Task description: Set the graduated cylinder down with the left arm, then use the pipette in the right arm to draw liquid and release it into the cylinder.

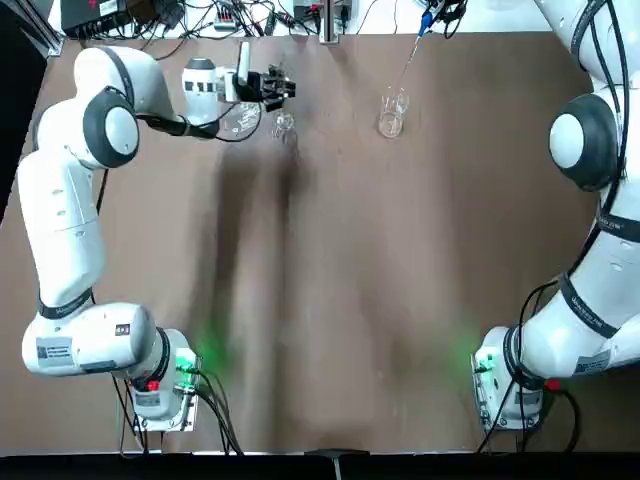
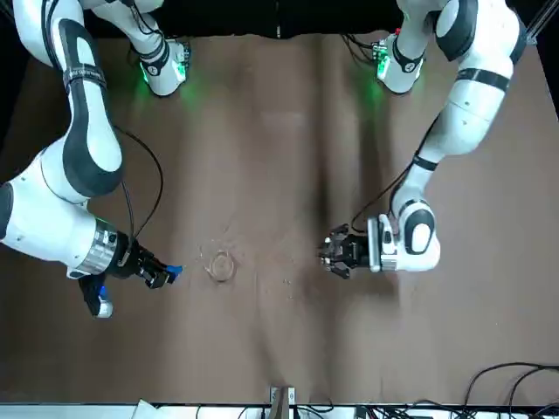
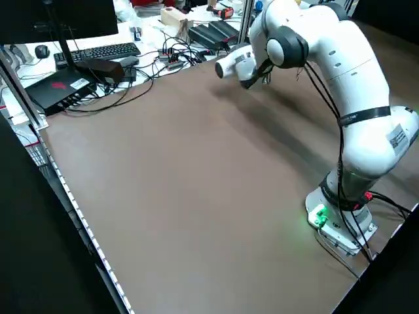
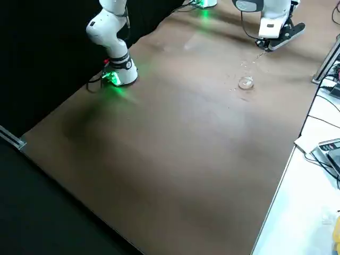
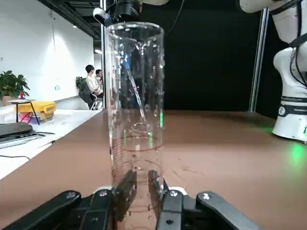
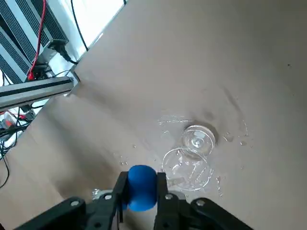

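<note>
We've got the graduated cylinder (image 5: 136,100), tall, slim clear glass with droplets on its wall, upright between the fingers of the left gripper (image 5: 141,187), over the far left of the table. We see the pipette (image 6: 142,188), thin clear tube, blue bulb pinched in the right gripper (image 6: 142,175), slanting tip-down over the far right half. We can't tell its liquid level.

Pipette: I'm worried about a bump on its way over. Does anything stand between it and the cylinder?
A small clear beaker stands in the gap between the pipette and the cylinder in the left gripper. The beaker is close by the pipette's tip; whether its wall surrounds that tip, I can't tell.
</note>
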Controlling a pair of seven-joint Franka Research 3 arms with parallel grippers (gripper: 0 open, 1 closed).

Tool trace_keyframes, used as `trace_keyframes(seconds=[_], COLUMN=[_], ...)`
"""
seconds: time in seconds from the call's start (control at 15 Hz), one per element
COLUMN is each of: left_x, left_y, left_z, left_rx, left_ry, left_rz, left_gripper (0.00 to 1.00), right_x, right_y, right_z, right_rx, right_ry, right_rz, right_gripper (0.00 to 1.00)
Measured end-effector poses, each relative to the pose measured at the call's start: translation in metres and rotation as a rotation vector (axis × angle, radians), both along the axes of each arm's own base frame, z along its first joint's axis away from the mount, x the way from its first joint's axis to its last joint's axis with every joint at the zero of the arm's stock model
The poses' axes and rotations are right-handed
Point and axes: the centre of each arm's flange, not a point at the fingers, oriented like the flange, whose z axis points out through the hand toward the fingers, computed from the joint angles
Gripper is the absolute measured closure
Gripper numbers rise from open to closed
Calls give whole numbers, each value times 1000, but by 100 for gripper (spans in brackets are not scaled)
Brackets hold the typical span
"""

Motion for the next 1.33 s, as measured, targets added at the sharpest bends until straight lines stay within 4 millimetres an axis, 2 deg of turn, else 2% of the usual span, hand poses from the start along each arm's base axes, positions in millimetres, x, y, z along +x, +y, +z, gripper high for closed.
trace_keyframes(seconds=[0.27,0.67,0.93,1.27,1.33], left_x=[-11,-23,-30,-31,-31], left_y=[-42,-77,-87,-86,-86], left_z=[-1,-4,-11,-22,-23], left_rx=[0,0,8,11,11], left_ry=[21,47,47,25,25], left_rz=[16,43,41,42,42], left_gripper=[77,76,74,74,70], right_x=[2,2,2,1,1], right_y=[-4,-11,-12,-13,-13], right_z=[4,18,18,23,26], right_rx=[10,51,56,89,95], right_ry=[-6,-16,-14,-8,-11], right_rz=[-8,-30,-32,-41,-42], right_gripper=[72,72,72,72,72])
